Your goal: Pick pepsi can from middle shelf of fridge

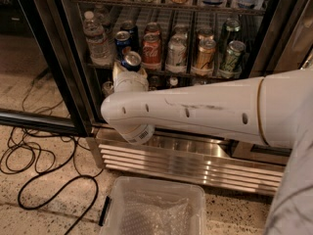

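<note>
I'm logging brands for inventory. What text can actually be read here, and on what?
No text reads clearly.
White script on the red can: too blurred.
Only the top shows of the pepsi can, held in the gripper at the middle shelf front.
The sticker on the arm: too small.

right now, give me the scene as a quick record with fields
tool: at the left part of the middle shelf, shut on the pepsi can
pepsi can: upright in the tool, silver top showing
shelf contents: water bottle, coca-cola can, several other cans
fridge: black frame, steel slatted base
floor: clear plastic bin below the arm, black cables to its left
</note>
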`<state>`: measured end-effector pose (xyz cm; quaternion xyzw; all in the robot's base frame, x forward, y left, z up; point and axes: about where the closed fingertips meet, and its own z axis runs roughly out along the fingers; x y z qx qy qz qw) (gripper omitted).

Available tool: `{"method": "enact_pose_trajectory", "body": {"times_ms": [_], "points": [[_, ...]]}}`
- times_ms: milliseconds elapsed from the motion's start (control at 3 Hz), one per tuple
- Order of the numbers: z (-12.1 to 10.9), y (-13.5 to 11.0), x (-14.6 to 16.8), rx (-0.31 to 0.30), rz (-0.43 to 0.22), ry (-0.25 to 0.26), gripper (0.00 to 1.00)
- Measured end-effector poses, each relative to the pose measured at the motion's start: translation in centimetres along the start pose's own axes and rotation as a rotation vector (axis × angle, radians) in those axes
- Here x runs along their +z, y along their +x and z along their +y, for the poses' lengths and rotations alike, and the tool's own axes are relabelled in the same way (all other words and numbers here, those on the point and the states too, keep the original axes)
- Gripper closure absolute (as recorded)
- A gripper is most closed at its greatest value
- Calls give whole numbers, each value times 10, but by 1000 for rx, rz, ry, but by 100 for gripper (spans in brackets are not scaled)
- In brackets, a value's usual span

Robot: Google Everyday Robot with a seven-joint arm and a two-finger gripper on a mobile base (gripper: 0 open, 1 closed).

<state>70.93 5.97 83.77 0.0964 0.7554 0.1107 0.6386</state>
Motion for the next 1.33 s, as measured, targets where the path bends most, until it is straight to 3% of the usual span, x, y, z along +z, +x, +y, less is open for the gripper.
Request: {"method": "enact_pose_trajectory", "body": {"times_ms": [333,1000,1333], "points": [[-1,2,-6,7,10,5,100],[-21,36,-70,130,81,102,100],[-21,37,-70,132,86,105,100]]}}
